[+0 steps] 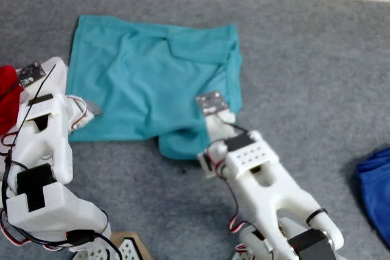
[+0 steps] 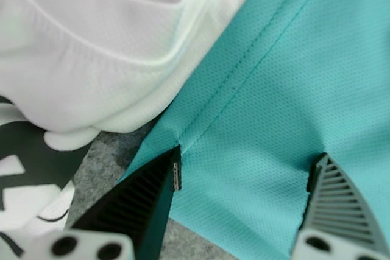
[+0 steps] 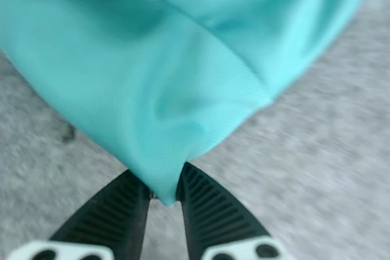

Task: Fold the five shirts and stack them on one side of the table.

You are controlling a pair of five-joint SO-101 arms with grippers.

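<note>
Grey felt-like surface [image 1: 304,59] all around, and the teal shirt [image 1: 146,77] is lying on it toward the far left-middle. It's mostly flat but rumpled, with one side flopped over and a bunched corner on the near edge. The right gripper [image 3: 163,196] sits right at that corner, and its black fingers [image 3: 210,208] are pinching a fold of teal fabric that peaks up between them. The left gripper [image 2: 244,181] is over the shirt's left edge with its fingers [image 2: 149,202] spread wide, tips down on the teal mesh just beside the stitched hem, not gripping anything. A white shirt [image 2: 91,41] with some black print lies right up against that hem. Red cloth [image 1: 7,92] peeks in at the left edge, and blue cloth [image 1: 375,181] sits well apart at the right edge.
</note>
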